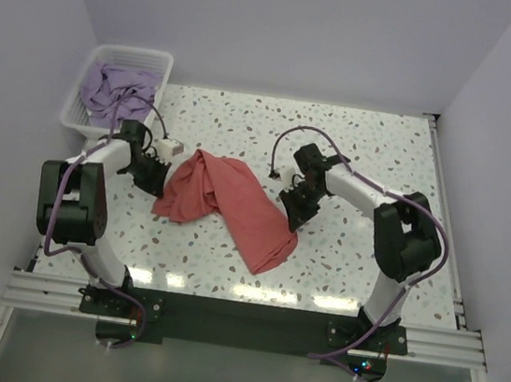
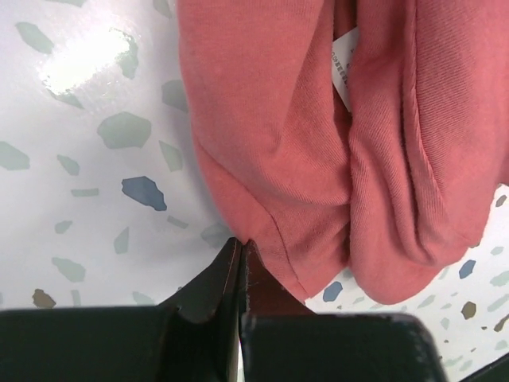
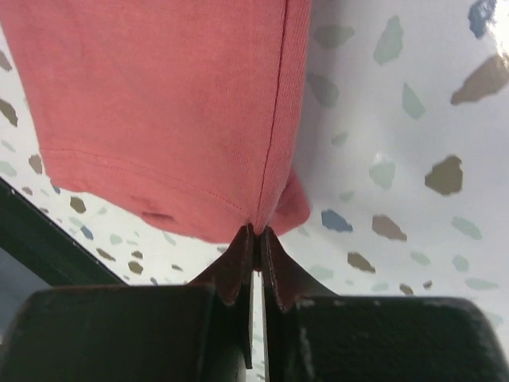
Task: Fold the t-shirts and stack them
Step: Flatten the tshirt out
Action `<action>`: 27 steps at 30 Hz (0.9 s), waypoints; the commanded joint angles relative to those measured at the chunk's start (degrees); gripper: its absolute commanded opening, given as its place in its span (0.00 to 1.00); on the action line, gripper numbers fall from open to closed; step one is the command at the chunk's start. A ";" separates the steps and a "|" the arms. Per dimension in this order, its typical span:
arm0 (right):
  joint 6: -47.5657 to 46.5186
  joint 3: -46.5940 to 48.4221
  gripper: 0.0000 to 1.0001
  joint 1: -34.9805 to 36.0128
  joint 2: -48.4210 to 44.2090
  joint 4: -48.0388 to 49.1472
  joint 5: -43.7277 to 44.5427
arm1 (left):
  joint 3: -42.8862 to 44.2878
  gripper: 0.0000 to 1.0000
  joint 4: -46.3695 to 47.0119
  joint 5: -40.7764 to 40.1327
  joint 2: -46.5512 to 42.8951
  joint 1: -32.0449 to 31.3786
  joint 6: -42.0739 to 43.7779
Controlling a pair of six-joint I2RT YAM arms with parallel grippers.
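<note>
The red shirt (image 1: 225,206) lies crumpled mid-surface; the purple shirt (image 1: 118,88) lies in the basket (image 1: 164,58) at far left. The left claw (image 2: 241,247) and right claw (image 3: 256,235) are pinched shut on the red shirt's edges, so spreading is judged in hand. Next, the cloth should be lifted and pulled flat. A white label (image 2: 343,68) is seen; its print cannot be read.

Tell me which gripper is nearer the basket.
Left. The left gripper pinches the red shirt at its edge near the basket; the right gripper holds the opposite edge, well away from it.
</note>
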 commanded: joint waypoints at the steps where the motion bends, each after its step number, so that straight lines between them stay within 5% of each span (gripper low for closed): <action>1: -3.39 2.99 0.00 -2.13 -5.02 -4.80 2.95 | 5.26 0.00 -2.02 -0.51 -1.95 -0.03 1.05; 13: -13.41 17.40 0.00 -16.37 -10.12 -14.57 10.69 | 26.09 0.00 -2.47 -1.92 -5.99 -0.03 2.54; 27: -14.21 22.42 0.00 -25.16 -18.73 -3.77 19.04 | 36.04 0.00 5.36 -2.28 -8.72 -0.03 -0.09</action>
